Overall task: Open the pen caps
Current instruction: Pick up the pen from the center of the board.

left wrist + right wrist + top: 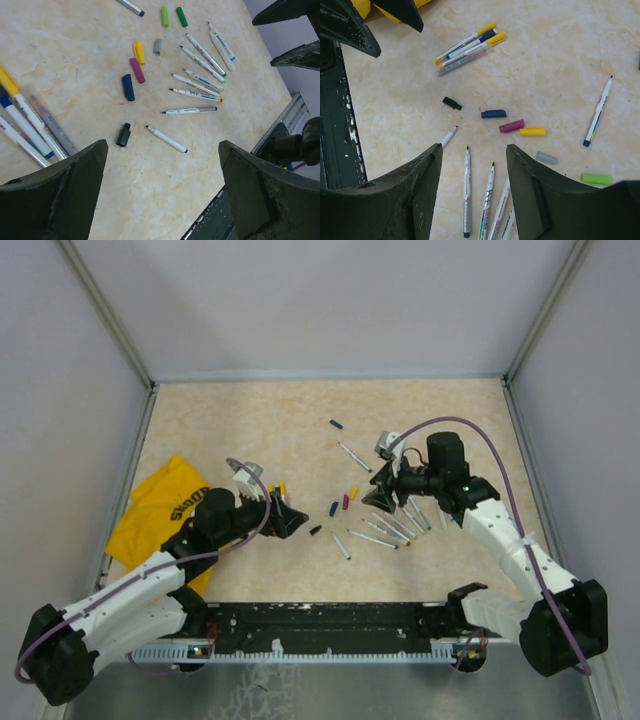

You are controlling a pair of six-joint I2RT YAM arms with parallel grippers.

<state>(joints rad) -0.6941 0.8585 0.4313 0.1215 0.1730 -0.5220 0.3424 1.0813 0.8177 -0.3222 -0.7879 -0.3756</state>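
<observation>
while left gripper [161, 150] and right gripper [475, 149] hang empty, jaws apart, the capped pens [467, 46] lie parallel near the black cap [452, 103], on its left-arm side.

- the table [250, 420] has a beige marbled top with faint darker veins (the light on it is soft and even).
- plain pale grey walls [330, 300] stand on three sides: back, left and right.
- thin metal posts [110, 310] run up the two back corners.
- a black rail [320, 618] lies along the near edge.
</observation>
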